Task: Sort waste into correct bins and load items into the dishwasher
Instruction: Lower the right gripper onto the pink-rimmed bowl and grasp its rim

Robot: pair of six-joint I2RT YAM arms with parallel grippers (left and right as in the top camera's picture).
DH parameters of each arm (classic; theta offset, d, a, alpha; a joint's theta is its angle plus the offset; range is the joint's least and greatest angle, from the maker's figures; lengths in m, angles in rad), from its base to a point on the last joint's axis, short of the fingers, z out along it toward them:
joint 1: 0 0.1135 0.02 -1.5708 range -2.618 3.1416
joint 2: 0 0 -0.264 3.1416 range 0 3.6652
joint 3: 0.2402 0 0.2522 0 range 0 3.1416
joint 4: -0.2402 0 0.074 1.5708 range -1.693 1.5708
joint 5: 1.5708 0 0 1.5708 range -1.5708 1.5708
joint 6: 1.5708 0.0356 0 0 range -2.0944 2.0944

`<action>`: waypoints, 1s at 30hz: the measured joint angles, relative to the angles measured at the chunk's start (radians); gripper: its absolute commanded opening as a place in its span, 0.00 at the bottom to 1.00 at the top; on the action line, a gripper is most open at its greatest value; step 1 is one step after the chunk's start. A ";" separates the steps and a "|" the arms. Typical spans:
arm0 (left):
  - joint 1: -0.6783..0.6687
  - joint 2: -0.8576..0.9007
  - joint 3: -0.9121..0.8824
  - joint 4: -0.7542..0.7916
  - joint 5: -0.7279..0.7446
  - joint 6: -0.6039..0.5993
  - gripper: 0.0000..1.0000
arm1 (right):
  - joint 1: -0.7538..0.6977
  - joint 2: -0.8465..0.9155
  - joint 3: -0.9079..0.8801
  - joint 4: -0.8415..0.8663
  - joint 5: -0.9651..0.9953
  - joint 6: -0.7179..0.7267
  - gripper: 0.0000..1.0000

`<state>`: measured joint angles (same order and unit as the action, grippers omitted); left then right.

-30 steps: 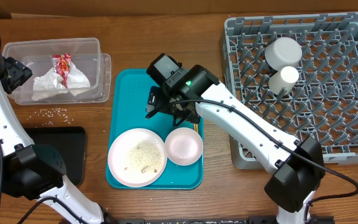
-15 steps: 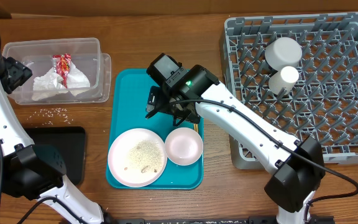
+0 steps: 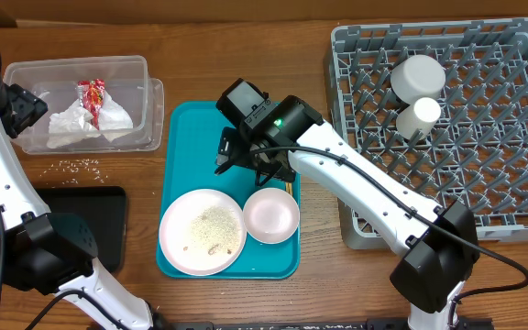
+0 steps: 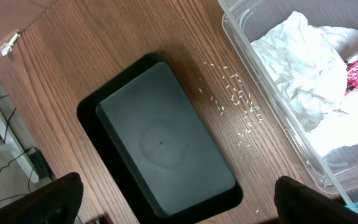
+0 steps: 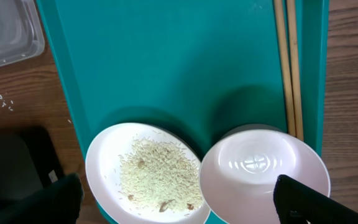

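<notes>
The clear tub [image 3: 71, 62] holds a crumpled napkin [image 3: 76, 124] and a red-and-white wrapper [image 3: 93, 94]. Loose rice grains [image 3: 79, 166] lie on the table beside the black tray [image 3: 85, 225]. On the teal tray [image 3: 191, 137] are a white plate of rice [image 3: 202, 231], a pink bowl [image 3: 271, 215] and chopsticks [image 5: 289, 62]. My right gripper [image 5: 179, 208] hangs open and empty above the plate and bowl. My left gripper [image 4: 179, 211] is open and empty above the table.
The grey dish rack [image 3: 484, 137] stands at the right with two white cups [image 3: 417, 75] upside down in its far left part. The tub's wall [image 4: 272, 106] and the napkin [image 4: 297, 74] show at the right of the left wrist view.
</notes>
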<state>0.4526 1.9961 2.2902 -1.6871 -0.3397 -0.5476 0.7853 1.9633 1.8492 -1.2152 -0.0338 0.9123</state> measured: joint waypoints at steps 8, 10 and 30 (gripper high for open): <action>0.000 0.000 0.000 0.000 0.000 0.000 1.00 | 0.000 0.000 0.000 -0.009 -0.001 0.000 1.00; 0.000 0.000 0.000 0.000 0.000 0.000 1.00 | 0.000 0.000 0.000 -0.016 -0.002 0.001 1.00; 0.000 0.000 0.000 0.000 0.000 0.000 1.00 | 0.089 0.061 -0.041 -0.009 -0.002 0.185 1.00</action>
<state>0.4526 1.9961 2.2902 -1.6871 -0.3401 -0.5476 0.8742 2.0239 1.8084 -1.2243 -0.0357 1.0977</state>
